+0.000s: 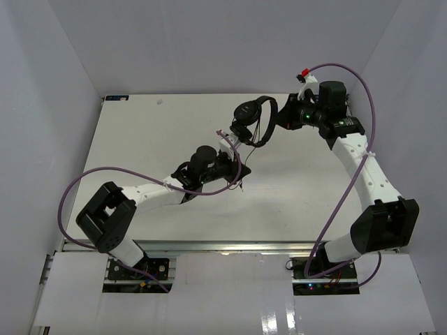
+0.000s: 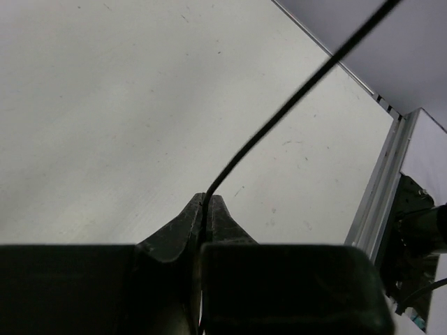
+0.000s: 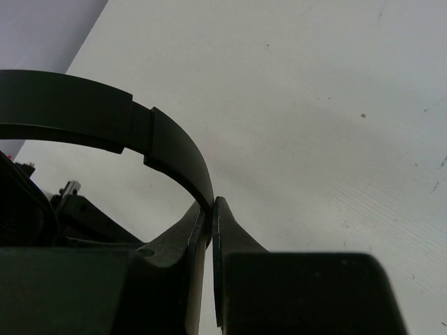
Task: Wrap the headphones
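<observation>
Object: small black over-ear headphones (image 1: 253,120), apparently held above the white matte table (image 1: 147,146), strung between the two grippers.
Right gripper (image 3: 211,204): jaws clamped tight on the flat black plastic headband (image 3: 105,115). The band arcs up and to the left from the fingertips.
Left gripper (image 2: 207,199): jaws nearly together, pinching the thin black cord (image 2: 279,118). The cord leaves the tips and rises to the right in a gentle curve.
Earcup: round padded black cup (image 1: 244,112), just beyond the right gripper's tips, on the side toward the left gripper.
Handling (judged): light. The band is stiff, springy and smooth, and may swivel in a pinch. The cord is limp and slick, apt to slide through the jaws. The cord's joint at the cup is likely weak under hard tugs.
Where to hold: the band at mid-arc as anchor, and the cord close to the tips under mild tension.
Plug end: cannot tell where.
</observation>
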Controlling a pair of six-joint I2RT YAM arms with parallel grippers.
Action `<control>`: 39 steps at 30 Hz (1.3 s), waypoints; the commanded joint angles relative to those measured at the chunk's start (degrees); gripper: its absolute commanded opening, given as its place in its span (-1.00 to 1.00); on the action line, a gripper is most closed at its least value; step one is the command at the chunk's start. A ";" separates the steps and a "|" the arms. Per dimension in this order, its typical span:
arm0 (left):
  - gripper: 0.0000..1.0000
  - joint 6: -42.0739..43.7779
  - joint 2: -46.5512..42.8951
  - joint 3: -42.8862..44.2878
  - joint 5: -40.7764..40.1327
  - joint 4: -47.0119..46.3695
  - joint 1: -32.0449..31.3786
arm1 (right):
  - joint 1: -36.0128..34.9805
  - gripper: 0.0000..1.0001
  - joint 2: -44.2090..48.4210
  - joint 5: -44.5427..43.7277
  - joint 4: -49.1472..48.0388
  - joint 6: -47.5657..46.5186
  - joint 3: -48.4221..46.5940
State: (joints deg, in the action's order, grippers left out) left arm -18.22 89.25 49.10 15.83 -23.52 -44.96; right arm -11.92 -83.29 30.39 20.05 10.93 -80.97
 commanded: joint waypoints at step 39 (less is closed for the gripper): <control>-0.64 31.26 12.55 12.36 3.92 15.79 13.99 | -11.67 -0.85 -8.13 -15.55 9.94 -45.79 2.45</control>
State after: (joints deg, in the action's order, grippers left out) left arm 10.85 99.61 56.90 22.07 -5.99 -34.21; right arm -22.58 -87.07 18.24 31.12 -33.34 -75.91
